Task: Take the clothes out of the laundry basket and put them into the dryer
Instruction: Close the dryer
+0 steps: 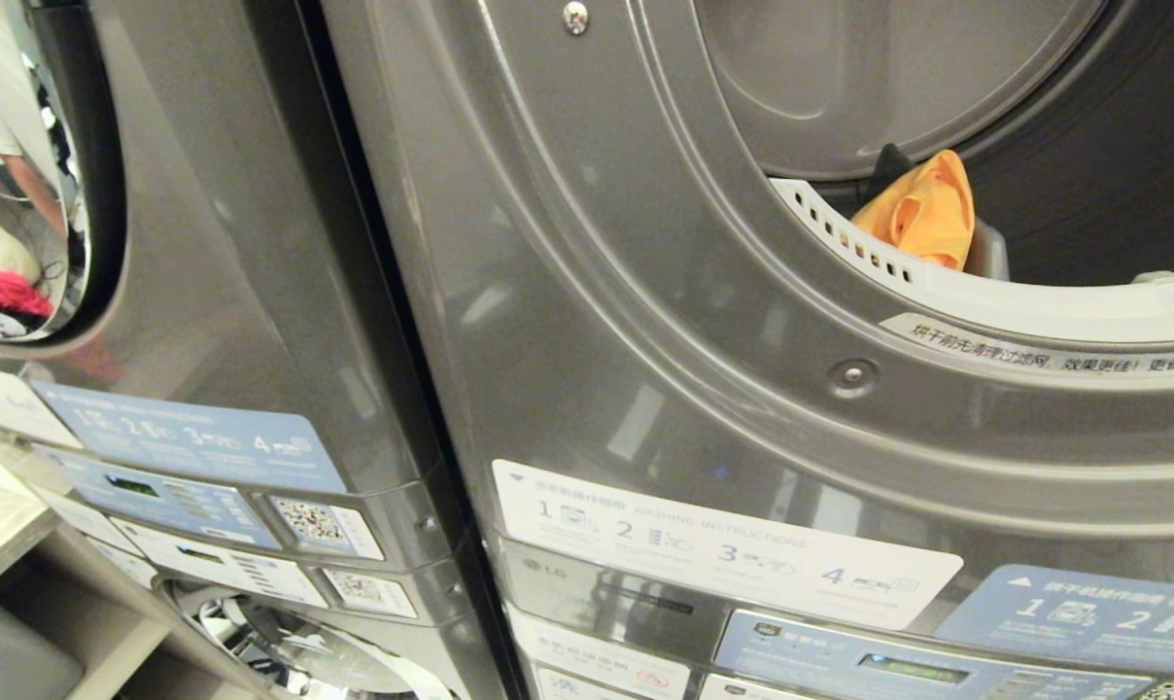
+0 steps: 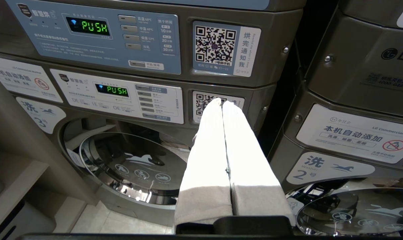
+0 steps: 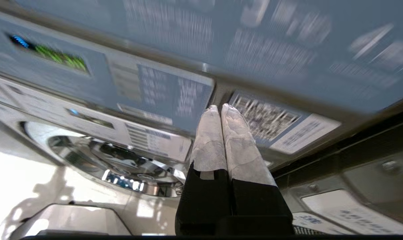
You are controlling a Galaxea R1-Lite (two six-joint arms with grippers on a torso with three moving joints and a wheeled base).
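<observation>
Orange garment (image 1: pixel 922 212) sits in the dryer drum (image 1: pixel 1083 175), draped on the white perforated lint-filter rim (image 1: pixel 869 248) at the mouth's lower edge, high in the head view. Laundry basket is not in view. Both tools hang lower, by the control panels (image 2: pixel 98 40): right tool (image 3: pixel 220 108) clamped, empty, angled up at the panel; left tool (image 2: pixel 222 102) clamped, empty, facing the washer door (image 2: pixel 134 166). Judgement: next pickup lies away from the drum.

The right tool (image 3: pixel 220 108), closed and empty, faces blurred machine control panels (image 3: pixel 161 90).
</observation>
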